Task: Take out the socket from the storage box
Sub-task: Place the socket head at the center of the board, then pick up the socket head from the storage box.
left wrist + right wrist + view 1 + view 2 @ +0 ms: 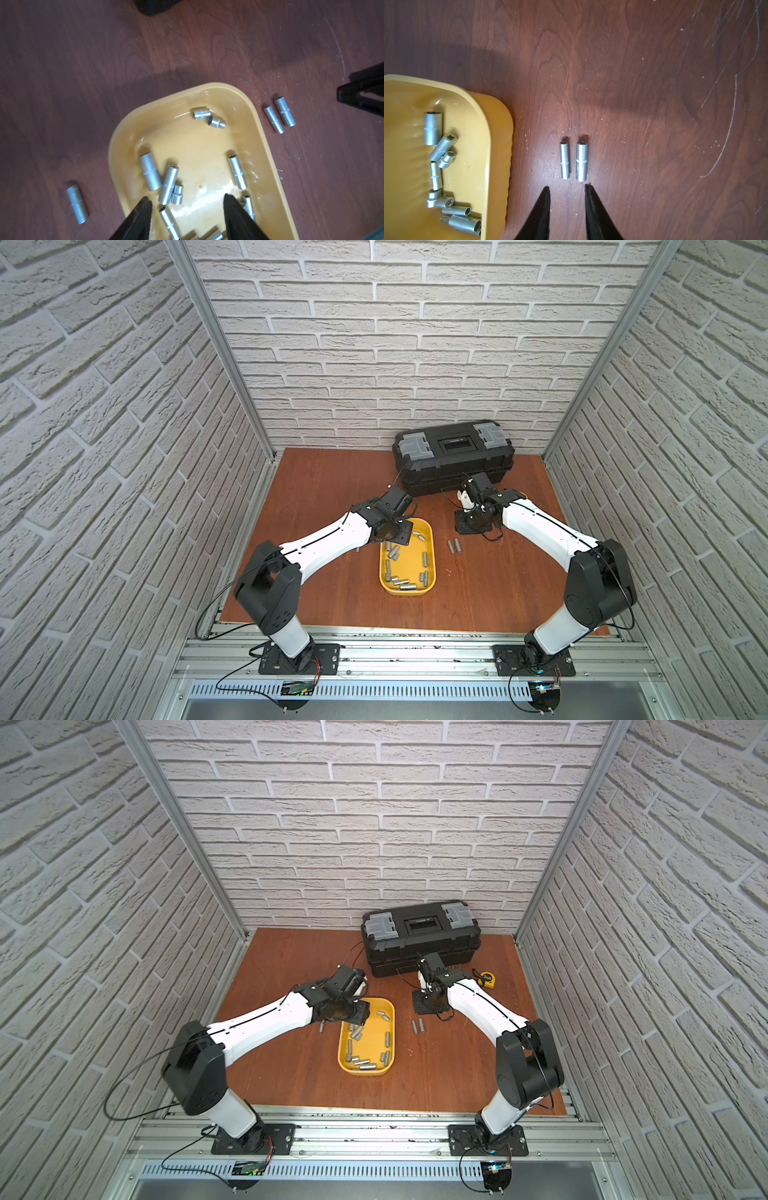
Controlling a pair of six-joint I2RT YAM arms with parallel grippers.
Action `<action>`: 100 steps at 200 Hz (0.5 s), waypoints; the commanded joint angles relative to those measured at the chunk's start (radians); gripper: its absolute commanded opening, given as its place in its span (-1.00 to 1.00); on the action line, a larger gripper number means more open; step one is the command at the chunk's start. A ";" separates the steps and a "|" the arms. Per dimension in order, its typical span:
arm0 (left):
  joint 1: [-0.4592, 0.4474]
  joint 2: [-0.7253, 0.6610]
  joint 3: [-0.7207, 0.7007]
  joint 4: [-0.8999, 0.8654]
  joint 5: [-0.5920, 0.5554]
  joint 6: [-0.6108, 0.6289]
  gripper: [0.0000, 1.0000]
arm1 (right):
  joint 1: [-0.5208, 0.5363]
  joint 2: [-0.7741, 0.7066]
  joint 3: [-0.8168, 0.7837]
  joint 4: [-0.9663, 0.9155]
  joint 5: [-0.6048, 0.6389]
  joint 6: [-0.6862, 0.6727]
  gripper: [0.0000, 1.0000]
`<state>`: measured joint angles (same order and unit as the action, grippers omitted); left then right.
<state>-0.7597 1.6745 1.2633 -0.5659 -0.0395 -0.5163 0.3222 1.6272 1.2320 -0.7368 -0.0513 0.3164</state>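
Brick-pattern walls, brown wooden table (332,489). We noted shallow yellow plastic storage box (409,564) mid-table, many small silver metal sockets (149,172) inside. Three lay outside on table: pair (581,161) beside box, lone socket (76,204) on other side. Left fingers (137,222) spread, empty, over box; right fingers (539,214) slightly apart, empty, near pair. We judged task partly done, next pick pending.

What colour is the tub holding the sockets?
Yellow; the storage box shows best in the left wrist view.
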 commanded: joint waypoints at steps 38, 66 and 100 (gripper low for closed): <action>-0.072 0.189 0.089 0.017 0.055 0.003 0.19 | -0.046 -0.091 -0.081 0.022 -0.022 0.002 -0.38; -0.088 0.245 0.119 0.031 0.082 -0.001 0.19 | -0.063 -0.111 -0.109 0.030 -0.027 0.003 -0.39; -0.114 0.295 0.146 0.024 0.064 -0.007 0.18 | -0.072 -0.119 -0.131 0.033 -0.036 0.003 -0.39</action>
<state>-0.8562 1.9446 1.3785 -0.5503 0.0254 -0.5167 0.2573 1.5417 1.1206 -0.7250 -0.0731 0.3176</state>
